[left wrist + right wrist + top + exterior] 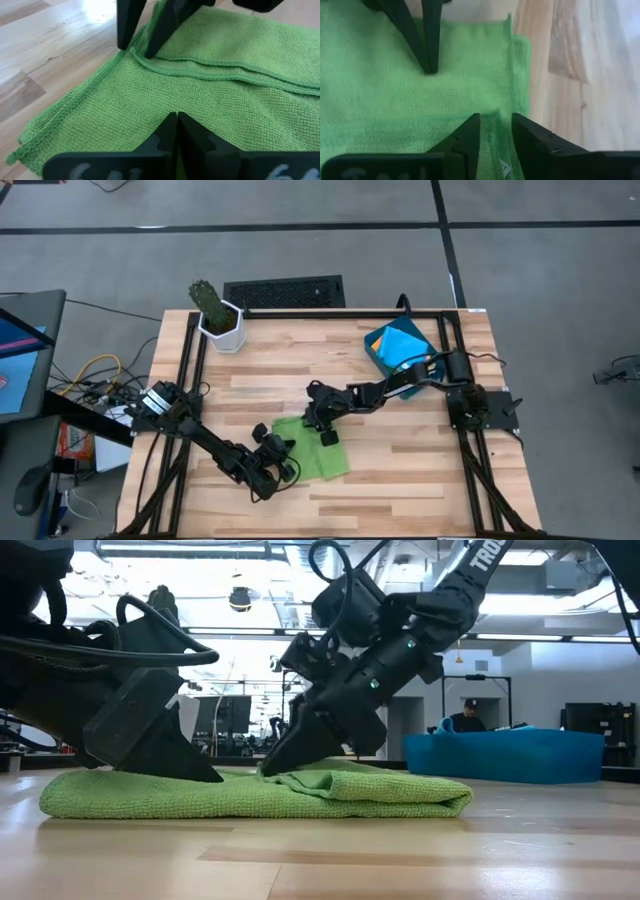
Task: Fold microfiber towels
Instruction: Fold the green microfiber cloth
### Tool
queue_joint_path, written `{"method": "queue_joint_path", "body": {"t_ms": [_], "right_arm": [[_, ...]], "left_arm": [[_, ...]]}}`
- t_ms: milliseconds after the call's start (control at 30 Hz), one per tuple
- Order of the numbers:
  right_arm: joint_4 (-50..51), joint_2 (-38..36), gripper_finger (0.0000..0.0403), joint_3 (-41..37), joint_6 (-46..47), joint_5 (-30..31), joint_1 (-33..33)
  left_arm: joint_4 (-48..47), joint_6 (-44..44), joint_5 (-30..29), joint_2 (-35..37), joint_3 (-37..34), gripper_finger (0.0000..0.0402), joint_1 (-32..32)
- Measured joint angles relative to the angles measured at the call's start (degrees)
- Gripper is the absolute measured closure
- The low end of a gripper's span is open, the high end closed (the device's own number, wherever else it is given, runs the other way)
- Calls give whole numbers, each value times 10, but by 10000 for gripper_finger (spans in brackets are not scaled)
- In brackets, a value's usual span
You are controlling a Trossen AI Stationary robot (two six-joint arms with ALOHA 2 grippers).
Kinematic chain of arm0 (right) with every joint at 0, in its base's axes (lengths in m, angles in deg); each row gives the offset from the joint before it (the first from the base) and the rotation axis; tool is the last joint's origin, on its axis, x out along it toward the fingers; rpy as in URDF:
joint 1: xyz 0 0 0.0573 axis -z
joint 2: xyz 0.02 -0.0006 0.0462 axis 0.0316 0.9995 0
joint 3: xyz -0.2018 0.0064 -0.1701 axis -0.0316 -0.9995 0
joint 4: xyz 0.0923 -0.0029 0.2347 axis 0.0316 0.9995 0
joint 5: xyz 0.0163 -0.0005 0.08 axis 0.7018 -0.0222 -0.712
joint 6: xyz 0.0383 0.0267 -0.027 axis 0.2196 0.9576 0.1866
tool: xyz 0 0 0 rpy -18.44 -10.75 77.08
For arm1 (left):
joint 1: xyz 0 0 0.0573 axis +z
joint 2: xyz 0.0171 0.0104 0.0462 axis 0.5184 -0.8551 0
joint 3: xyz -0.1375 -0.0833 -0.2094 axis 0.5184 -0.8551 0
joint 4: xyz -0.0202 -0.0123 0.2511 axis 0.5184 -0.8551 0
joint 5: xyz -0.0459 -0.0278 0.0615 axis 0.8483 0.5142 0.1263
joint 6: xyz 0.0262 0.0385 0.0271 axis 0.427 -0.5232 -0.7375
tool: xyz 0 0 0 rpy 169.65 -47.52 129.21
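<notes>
One lime green microfiber towel (318,452) lies flat on the wooden table, folded into layers, with its folded edge (455,802) toward the right of the low view. My left gripper (177,118) is shut, with its tips down on the towel's near part. My right gripper (495,121) is open and comes from the far right. Its fingers stand on either side of the top layer's hemmed edge (137,51), near the towel's far corner. The other towels lie in the blue tray. My left gripper presses its shut fingertips down on the towel's upper face (175,107), slanting down from the table's left. The towel lies flat under them. My right gripper's fingertips (124,46) rest on the towel, slanting down from the far right. A small ridge of the top layer's edge (496,112) stands in the gap between them.
A dark-blue tray (397,348) holding orange and blue cloth stands at the back right. At the back left is a potted cactus (216,313). Bare wood lies in front of and to the right of the towel. A person (470,714) sits far behind the table.
</notes>
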Motion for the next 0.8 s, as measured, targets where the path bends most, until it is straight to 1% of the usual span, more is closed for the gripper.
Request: {"method": "queue_joint_path", "body": {"t_ms": [100,367,433,567,733,800], "right_arm": [[-3,-2,297,0,-5,0,0],[3,-2,389,0,-11,0,-4],[3,-2,392,0,-11,0,-4],[3,-2,385,0,3,10,-4],[12,-14,396,1,4,15,-1],[30,-21,393,-1,7,16,1]], "left_arm": [[0,0,0,0,0,395,0],[0,0,0,0,0,395,0],[0,0,0,0,0,395,0],[0,0,1,0,0,395,0],[0,0,1,0,0,395,0],[0,0,2,0,0,395,0]]}}
